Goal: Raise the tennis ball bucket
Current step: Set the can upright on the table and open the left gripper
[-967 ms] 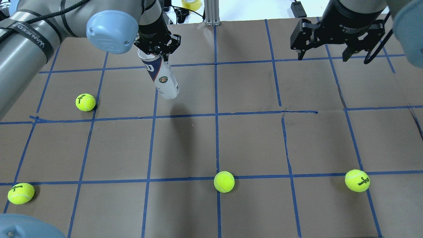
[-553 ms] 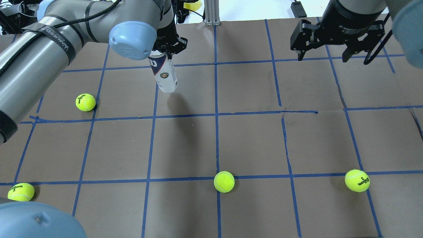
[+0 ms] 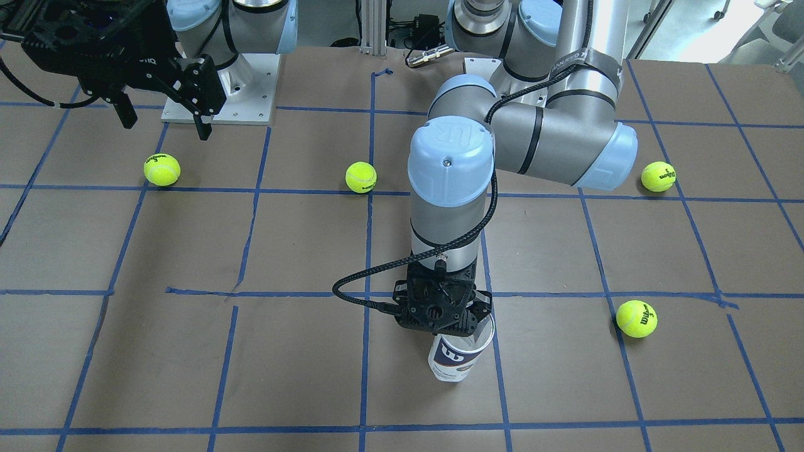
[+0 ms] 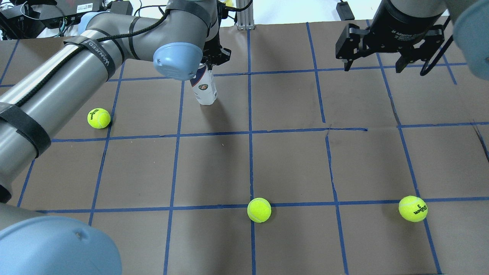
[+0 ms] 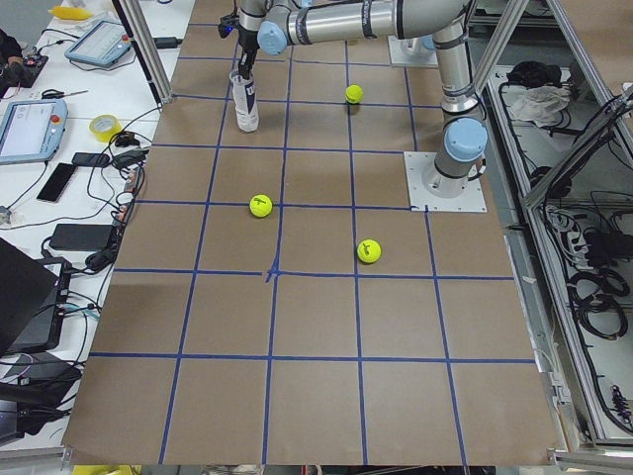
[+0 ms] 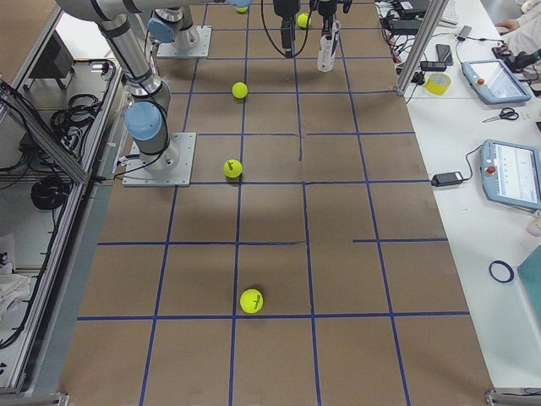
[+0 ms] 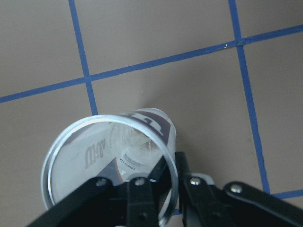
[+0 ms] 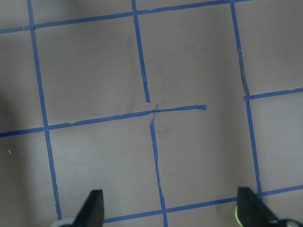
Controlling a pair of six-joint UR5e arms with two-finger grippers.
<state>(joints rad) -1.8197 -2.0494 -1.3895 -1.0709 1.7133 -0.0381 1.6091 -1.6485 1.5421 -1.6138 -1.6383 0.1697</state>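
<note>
Tennis ball bucket (image 4: 206, 91) stands about upright near the counter's (image 4: 290, 164) far edge, the one away from the robot's bases, a little toward the left end from the middle. Whether its bottom touches the counter I cannot tell. The left claw (image 7: 170, 168) is clamped on its open rim, one finger inside the clear wall and one outside. The right claw (image 4: 373, 65) hangs high over the right half of the counter, fingers wide apart, gripping nothing. Five tennis balls lie on the counter, all well apart from the bucket. The nearest ball (image 3: 636, 318) is toward the left end. The other four form a row closer to the robot's edge: a left ball (image 3: 658, 176), a middle ball (image 3: 361, 177), a right ball (image 3: 162, 170) and one farther out toward the right end. Blue tape lines (image 4: 250, 152) grid the counter.
</note>
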